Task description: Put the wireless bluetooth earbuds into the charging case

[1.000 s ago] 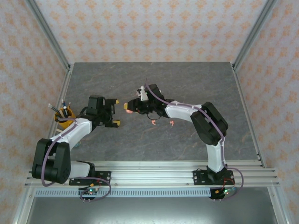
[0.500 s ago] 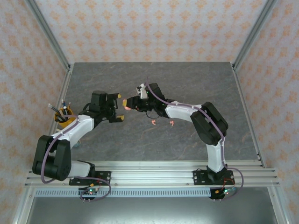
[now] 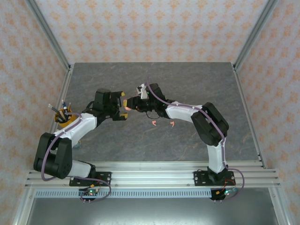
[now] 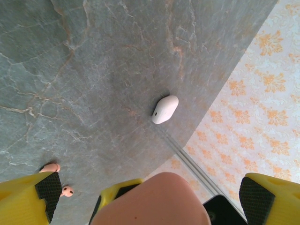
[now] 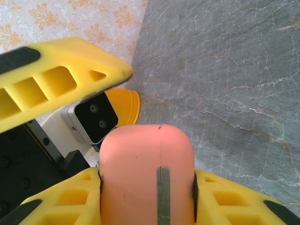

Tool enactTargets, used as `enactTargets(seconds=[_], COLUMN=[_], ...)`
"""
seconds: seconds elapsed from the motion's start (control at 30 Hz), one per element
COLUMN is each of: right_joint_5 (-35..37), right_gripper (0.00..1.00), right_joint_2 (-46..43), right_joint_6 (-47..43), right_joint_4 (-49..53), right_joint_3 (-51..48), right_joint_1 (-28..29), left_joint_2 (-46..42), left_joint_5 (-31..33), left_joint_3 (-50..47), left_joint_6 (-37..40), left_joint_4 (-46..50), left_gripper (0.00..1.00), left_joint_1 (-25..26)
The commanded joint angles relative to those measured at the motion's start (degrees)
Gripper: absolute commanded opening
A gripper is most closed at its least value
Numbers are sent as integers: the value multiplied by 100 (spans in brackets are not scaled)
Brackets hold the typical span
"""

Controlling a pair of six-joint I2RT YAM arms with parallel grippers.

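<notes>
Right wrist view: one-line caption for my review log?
Right claw grips the coral-pink charging case, left claw's yellow finger close by, over the grey marble table.

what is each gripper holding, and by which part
The right gripper clamps the coral-pink case by its side walls; left gripper stands open around it, gripping nothing.

Right gripper (image 5: 146,197) clamped on coral-pink case (image 5: 146,159); right arm (image 3: 187,112) stretched leftward. Left gripper (image 4: 150,197) jaws wide, fingers (image 4: 255,199) flanking case, gaps either side; left arm (image 3: 77,129) extended toward case.
</notes>
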State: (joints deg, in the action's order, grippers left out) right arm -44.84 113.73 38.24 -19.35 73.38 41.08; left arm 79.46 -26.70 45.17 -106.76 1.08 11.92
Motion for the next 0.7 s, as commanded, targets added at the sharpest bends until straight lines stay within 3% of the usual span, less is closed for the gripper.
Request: enactTargets(seconds=[0.0,0.67], right_joint_5=[10,228], right_gripper=[18,18], right_joint_2=[52,26], right_joint_6=[-158,-565], right_joint_4=[-192,-77], right_joint_3=[0,40], right_joint_1=[-30,-30], left_joint_2=[43,43], left_joint_5=[173,306], left_joint_3=[169,-34], left_joint_6=[-130,-547], left_joint_4=[-132,-573], left_gripper=[100,99], left_joint_1=[68,166])
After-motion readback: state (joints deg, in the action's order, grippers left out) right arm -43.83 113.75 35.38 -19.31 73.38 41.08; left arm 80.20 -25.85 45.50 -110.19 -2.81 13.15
